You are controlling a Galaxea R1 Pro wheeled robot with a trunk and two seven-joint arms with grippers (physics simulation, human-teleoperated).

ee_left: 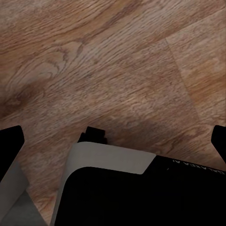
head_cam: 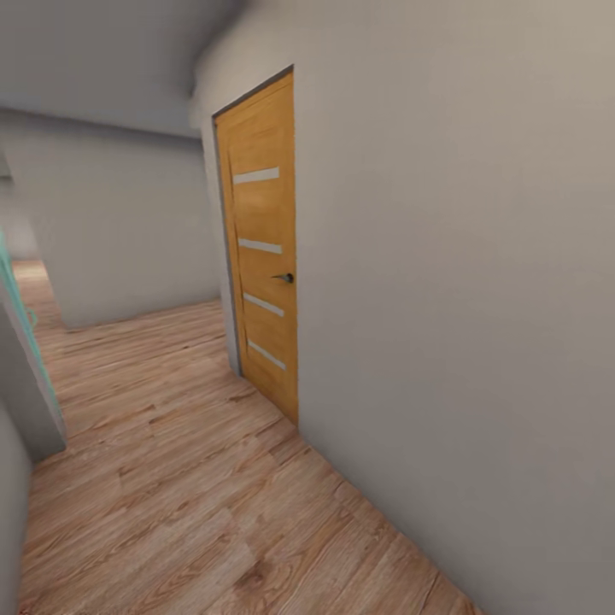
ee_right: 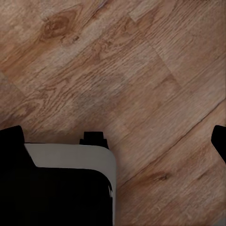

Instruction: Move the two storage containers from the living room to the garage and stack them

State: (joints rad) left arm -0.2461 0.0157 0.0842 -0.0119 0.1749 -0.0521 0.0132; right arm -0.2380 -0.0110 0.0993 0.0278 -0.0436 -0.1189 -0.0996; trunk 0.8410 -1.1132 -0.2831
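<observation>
Both storage containers are out of view. I stand in a corridor on light wood plank flooring [head_cam: 171, 487]. My left gripper [ee_left: 113, 141] hangs open over the planks, its dark fingertips [ee_left: 9, 146] far apart and nothing between them. My right gripper [ee_right: 115, 139] is open in the same way, with one fingertip [ee_right: 12, 139] at each side of its view and only flooring between. A black and white part of my own base [ee_left: 117, 193] sits below the left gripper, and the base [ee_right: 61, 188] also lies below the right one.
A shut wooden door [head_cam: 260, 248] with pale horizontal strips and a dark handle [head_cam: 284, 278] is set in the pale grey wall [head_cam: 461, 299] on the right. The corridor runs on to the back left. A grey wall corner with a teal edge [head_cam: 21, 342] stands close on the left.
</observation>
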